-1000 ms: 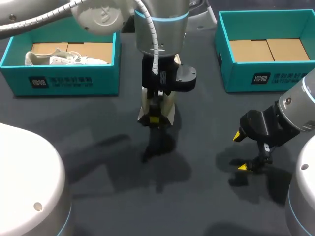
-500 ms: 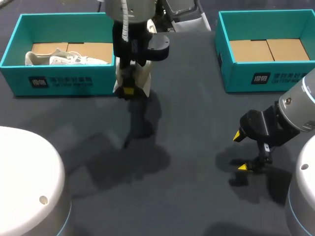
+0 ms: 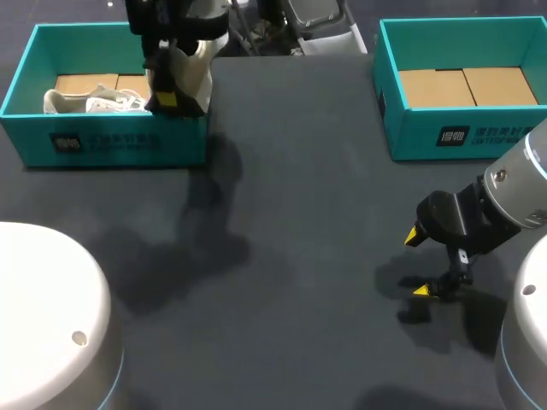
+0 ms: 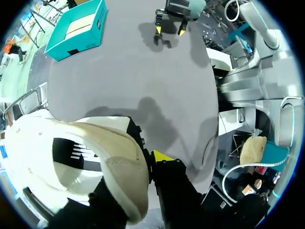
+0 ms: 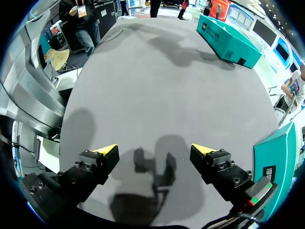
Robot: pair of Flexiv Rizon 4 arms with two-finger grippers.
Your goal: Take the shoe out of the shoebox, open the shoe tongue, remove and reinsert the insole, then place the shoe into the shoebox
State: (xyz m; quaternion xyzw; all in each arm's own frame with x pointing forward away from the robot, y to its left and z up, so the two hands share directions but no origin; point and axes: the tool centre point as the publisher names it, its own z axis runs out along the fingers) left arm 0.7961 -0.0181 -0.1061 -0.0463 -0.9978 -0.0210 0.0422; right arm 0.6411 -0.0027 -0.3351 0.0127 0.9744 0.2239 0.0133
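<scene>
My left gripper [image 3: 171, 100] is shut on a white shoe [image 3: 195, 75], which hangs over the right end of the teal left shoebox [image 3: 102, 145]. A second white shoe [image 3: 94, 102] lies inside that box on brown cardboard. In the left wrist view the held shoe [image 4: 81, 157] fills the space at the left gripper [image 4: 151, 164], and only one yellow tip shows beside it. My right gripper [image 3: 419, 263] stands open low over the table at the front right, with nothing between its fingers [image 5: 107, 150].
A second teal shoebox [image 3: 461, 132] with brown cardboard inside stands at the back right. It shows beside the right gripper as a teal wall [image 5: 276, 157]. Dark grey table [image 3: 299, 222] lies between the boxes. White arm bases sit at both front corners.
My left arm has carried the shoe from the table's middle back and to the left, to the right end of the left shoebox. The right arm has not moved.
</scene>
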